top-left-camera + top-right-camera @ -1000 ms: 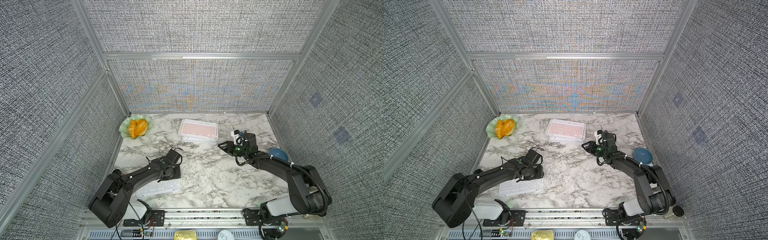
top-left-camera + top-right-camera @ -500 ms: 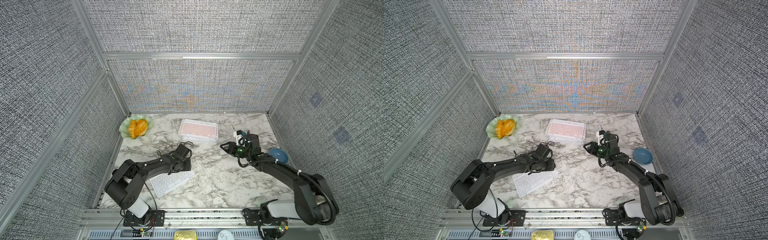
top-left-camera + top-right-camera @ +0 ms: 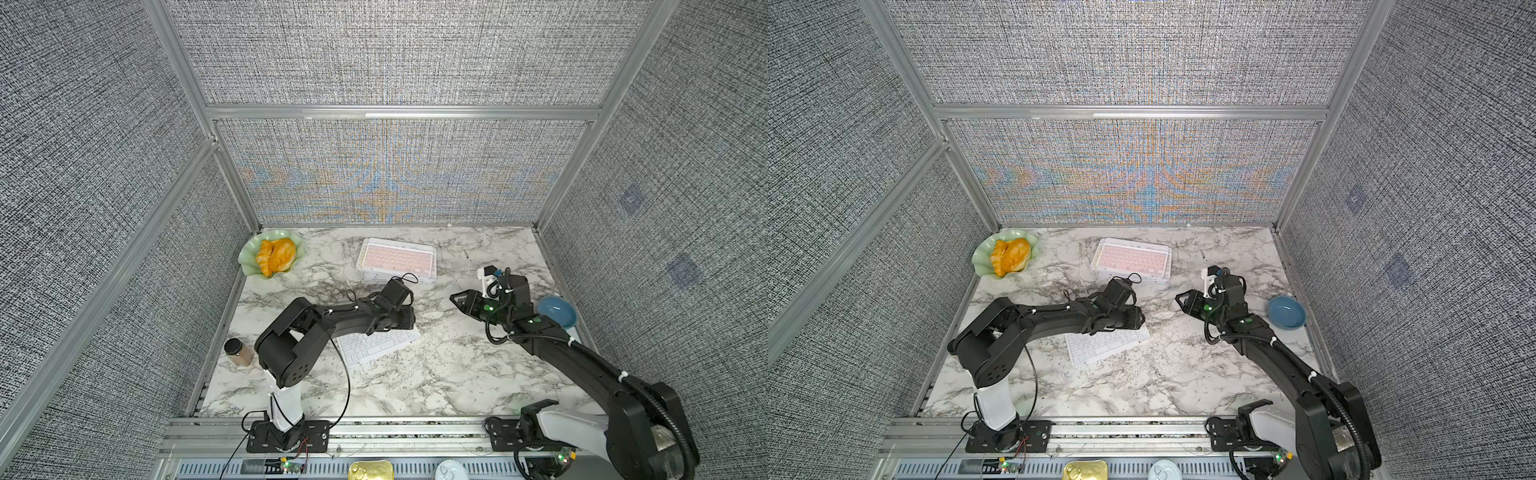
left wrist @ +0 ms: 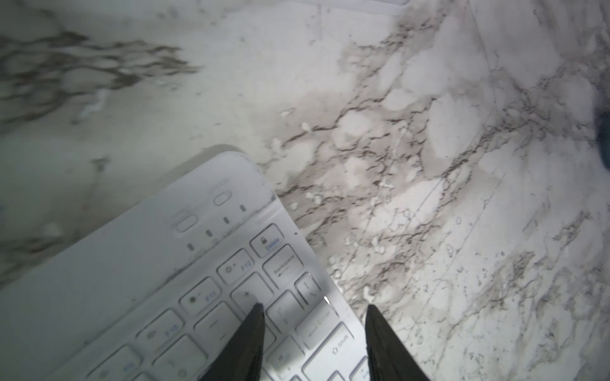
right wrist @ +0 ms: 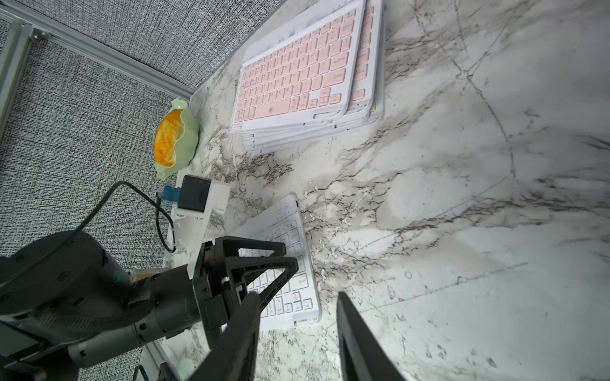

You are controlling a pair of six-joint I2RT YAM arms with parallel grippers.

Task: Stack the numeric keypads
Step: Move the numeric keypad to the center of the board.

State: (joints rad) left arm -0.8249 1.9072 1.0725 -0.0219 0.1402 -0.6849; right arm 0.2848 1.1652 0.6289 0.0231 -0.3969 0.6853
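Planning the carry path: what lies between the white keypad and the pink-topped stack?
Bare marble between the white keypad and the stack, shown in the right wrist view.

Green leaf-shaped dish with a croissant sits upper left on the marble top, blue bowl far right, small brown-filled spice jar at the left edge.
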